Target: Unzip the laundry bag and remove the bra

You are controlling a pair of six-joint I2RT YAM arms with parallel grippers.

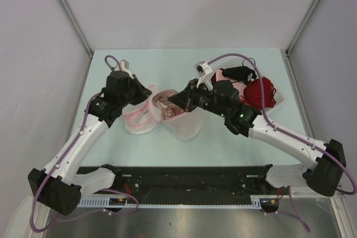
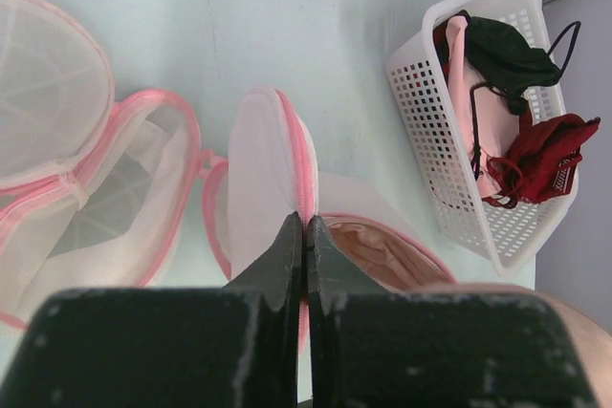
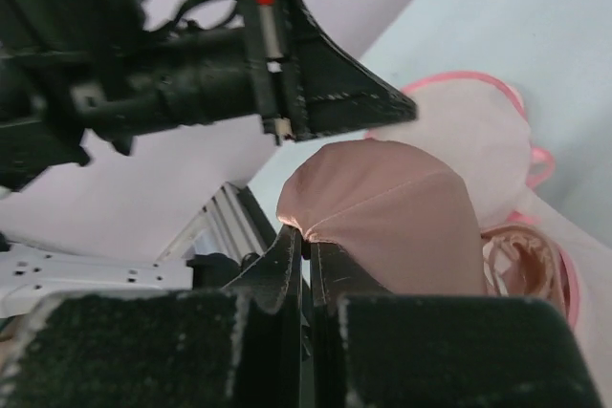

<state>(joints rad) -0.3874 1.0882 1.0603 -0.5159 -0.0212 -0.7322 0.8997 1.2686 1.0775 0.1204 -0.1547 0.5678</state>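
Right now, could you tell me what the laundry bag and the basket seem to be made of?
The laundry bag looks like soft translucent white mesh fabric, matte, with pink trim: it folds limply. The basket seems rigid white plastic, smooth, with moulded rows of slots.

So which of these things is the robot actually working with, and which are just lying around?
Working with:
mesh laundry bag, pinched by the left gripper; pale pink padded garment, pinched by the right gripper.

Lying about:
white basket holding a black garment and a dark red garment; other, open half of the same mesh bag.
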